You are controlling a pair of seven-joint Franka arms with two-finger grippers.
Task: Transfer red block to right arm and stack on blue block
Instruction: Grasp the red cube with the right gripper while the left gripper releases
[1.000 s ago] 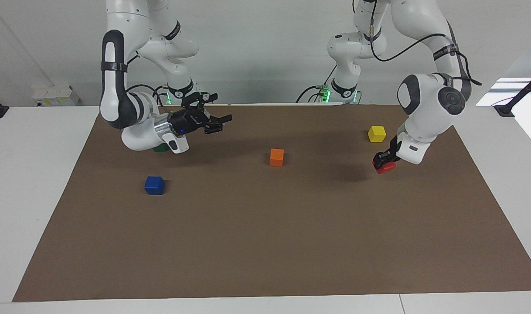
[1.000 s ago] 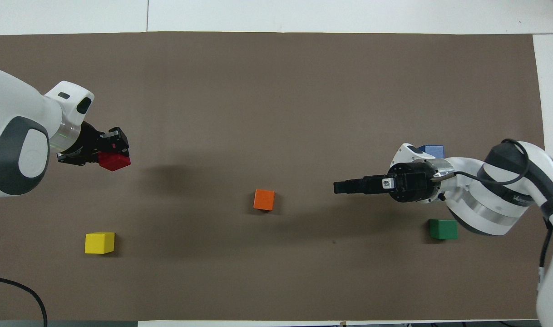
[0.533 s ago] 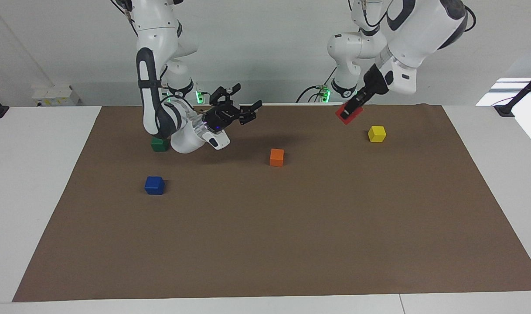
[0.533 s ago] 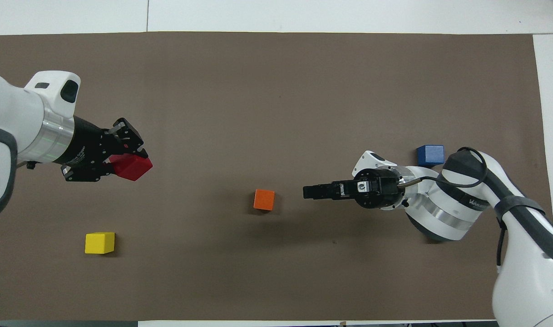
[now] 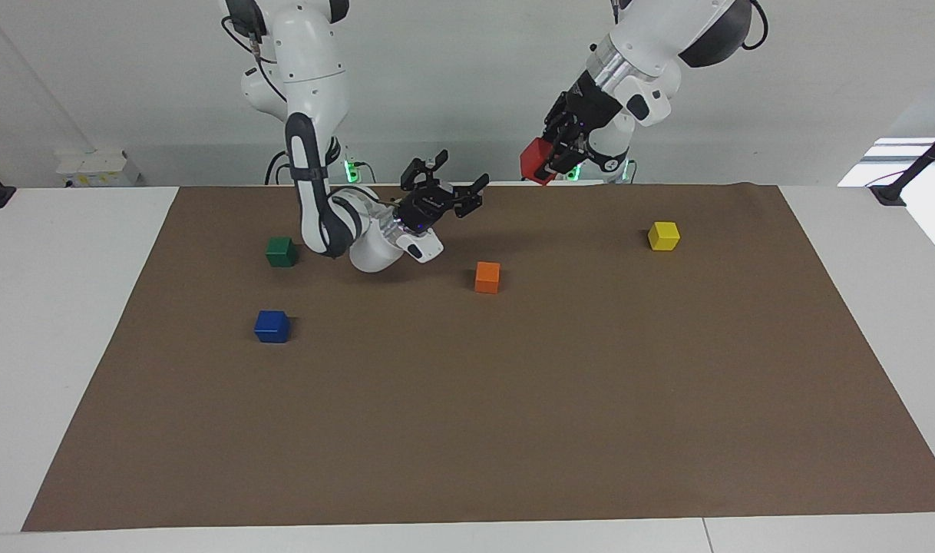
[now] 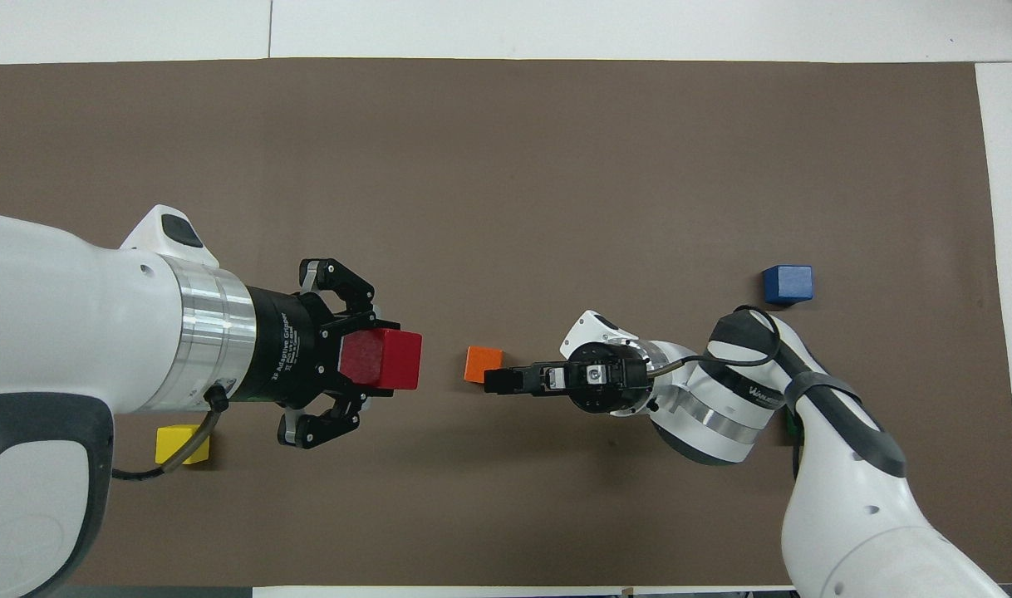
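While the left gripper [image 5: 548, 163] hangs high over the middle of the mat, clamped on the red block [image 5: 536, 160], the right gripper [image 5: 446, 180] points toward it from about eight o'clock, fingers spread, holding nothing. The orange block [image 5: 487, 276] lies mid-mat; the blue block [image 5: 272, 326] sits at its eight o'clock, farthest from the robots.
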